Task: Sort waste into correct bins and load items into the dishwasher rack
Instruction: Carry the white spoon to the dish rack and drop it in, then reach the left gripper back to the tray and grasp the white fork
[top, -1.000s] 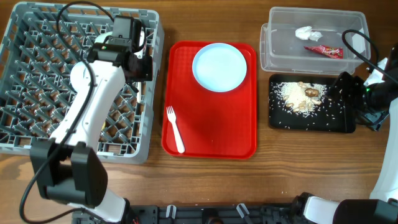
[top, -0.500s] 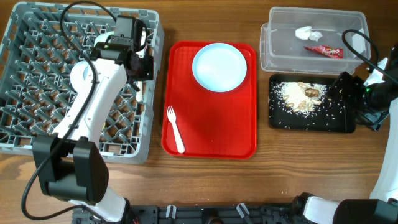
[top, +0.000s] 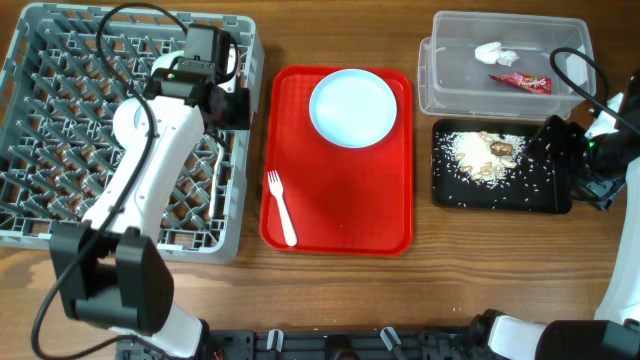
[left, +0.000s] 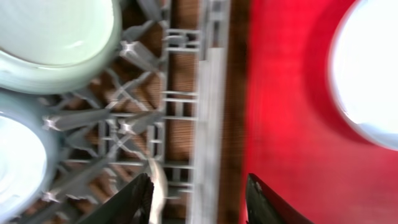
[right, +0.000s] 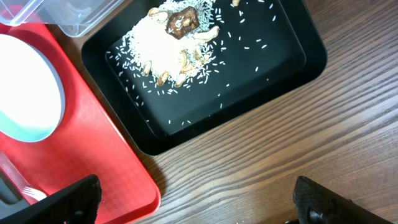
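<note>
Left gripper (left: 202, 199) is hanging half open over the dishwasher rack's (left: 208, 93) right rim, gripping nothing. A blurred white utensil (left: 158, 193) is lying just beside one finger. Further in, the green bowl (left: 56, 31) and blue-white bowl (left: 18, 162) are sitting among the pegs. Right gripper (right: 199, 202) is hovering beside the black tray (right: 249, 81), spread wide and empty, with rice (right: 161, 50) lying heaped inside it.

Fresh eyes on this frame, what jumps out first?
The red tray mid-table, holding a white plate at its far end and a fork near its left edge. Left of it sits the big grey rack with the left arm over it. At right, rice is heaped in the black tray.
</note>
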